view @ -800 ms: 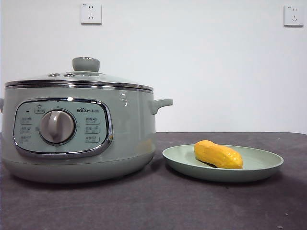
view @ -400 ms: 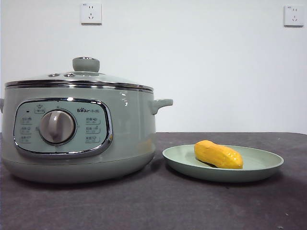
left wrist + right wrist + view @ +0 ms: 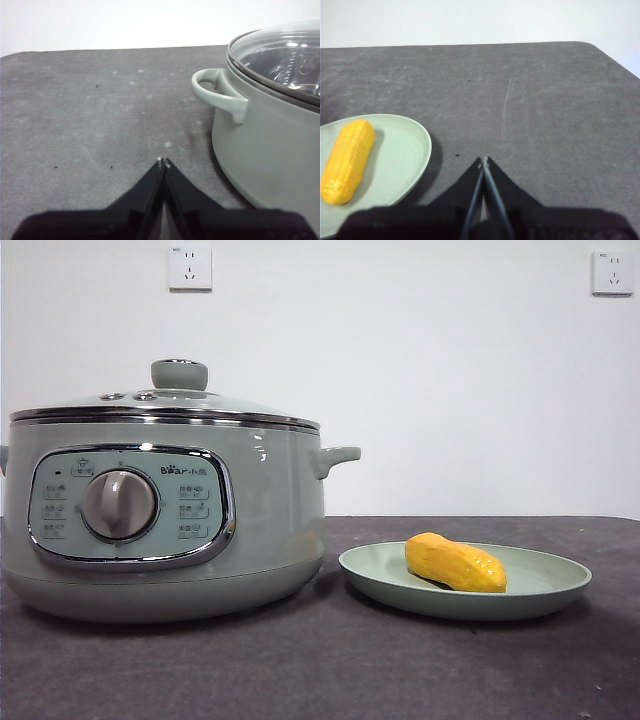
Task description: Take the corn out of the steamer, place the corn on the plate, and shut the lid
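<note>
The corn [image 3: 455, 563] is a short, stubby cob, glossy yellow-orange with fine rows of kernels, thick at one end and narrowing to a blunt taper at the other; it lies on its side in the plate [image 3: 540, 592], a shallow pale green dish with a low raised rim, and takes up only part of the plate's width. The plate rests on the dark grey counter [image 3: 330, 670] just beside the steamer [image 3: 270, 520], a large round sage-green pot with a chrome-framed control panel, a beige dial and small side handles. The lid [image 3: 165, 405], domed glass with a chrome rim and a green knob, sits closed on the pot. The left pincer [image 3: 163, 163] is clenched with its two black jaws meeting at the tips, grasping nothing, and hangs over bare counter near the steamer's side handle. The right pincer [image 3: 484, 161] is likewise clenched on nothing, above the counter just off the plate's rim.
</note>
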